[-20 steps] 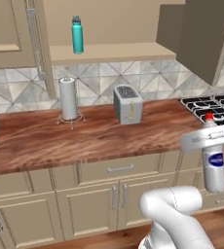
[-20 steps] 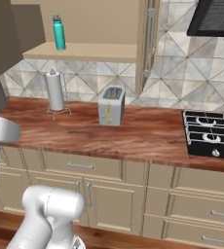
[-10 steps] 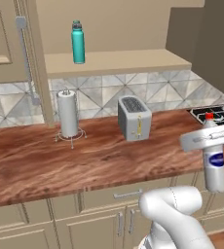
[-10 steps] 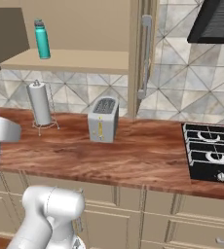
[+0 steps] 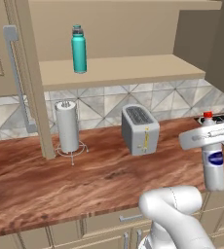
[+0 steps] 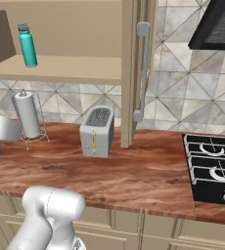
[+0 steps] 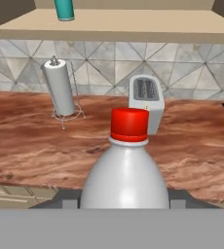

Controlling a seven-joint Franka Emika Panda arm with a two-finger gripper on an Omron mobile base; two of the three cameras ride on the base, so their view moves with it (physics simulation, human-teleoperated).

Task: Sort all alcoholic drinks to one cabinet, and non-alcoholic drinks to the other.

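**Above the counter's front edge: robot arm carrying a small bottle**

Between the gripper's [image 5: 212, 137] two fingers sits a small white bottle [image 5: 214, 163] with a red cap and a blue label; the fingers clamp its upper body, and it hangs upright in the air, off the wooden counter [image 5: 60, 180]; from the hand's camera the red cap [image 7: 129, 124] rises in the middle. Beyond it on the counter stands a grey toaster [image 5: 140, 129], and to its left a paper towel roll [image 5: 67, 126] on a wire stand; above them, a tan wall cabinet [image 5: 119, 70] stands open, its door [image 5: 28, 78] swung out; on its shelf a teal bottle [image 5: 78, 49] stands upright near the left end. At the counter's far right lies a black stove top [image 6: 213, 166].
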